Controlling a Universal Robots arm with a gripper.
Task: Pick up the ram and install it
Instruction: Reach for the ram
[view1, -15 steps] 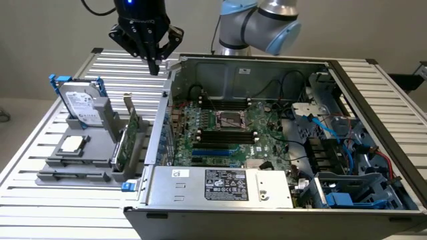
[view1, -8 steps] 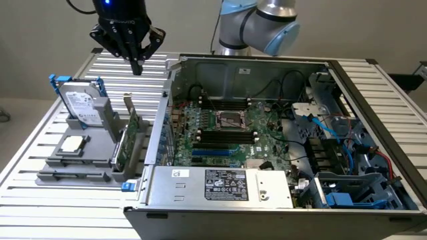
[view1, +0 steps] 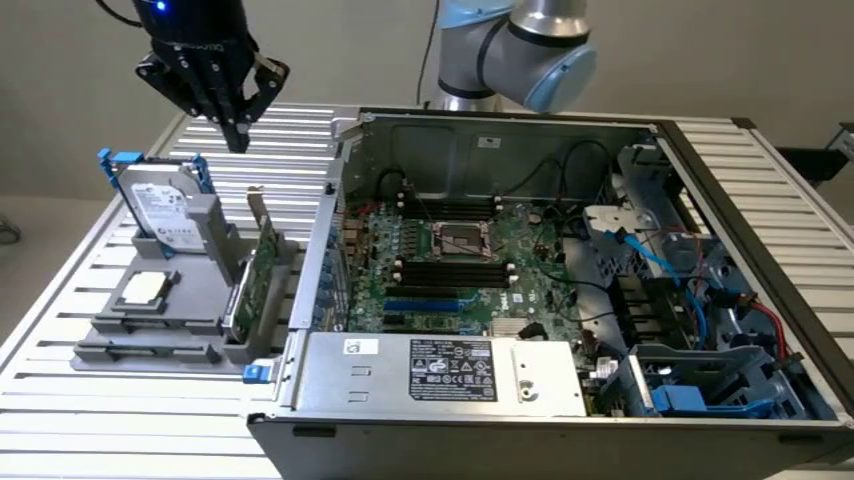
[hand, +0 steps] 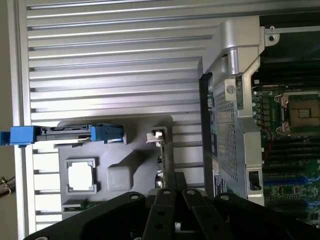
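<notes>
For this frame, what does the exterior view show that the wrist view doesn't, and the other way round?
Exterior view adds: the power supply, the robot arm, and the shut gripper seen whole, hanging above the grey holder.
Wrist view adds: a straight-down look at the holder, with a thin green edge, likely the ram, beside the processor chip.
Both share: gripper, holder, hard drive, processor chip, CPU socket and slatted table.
</notes>
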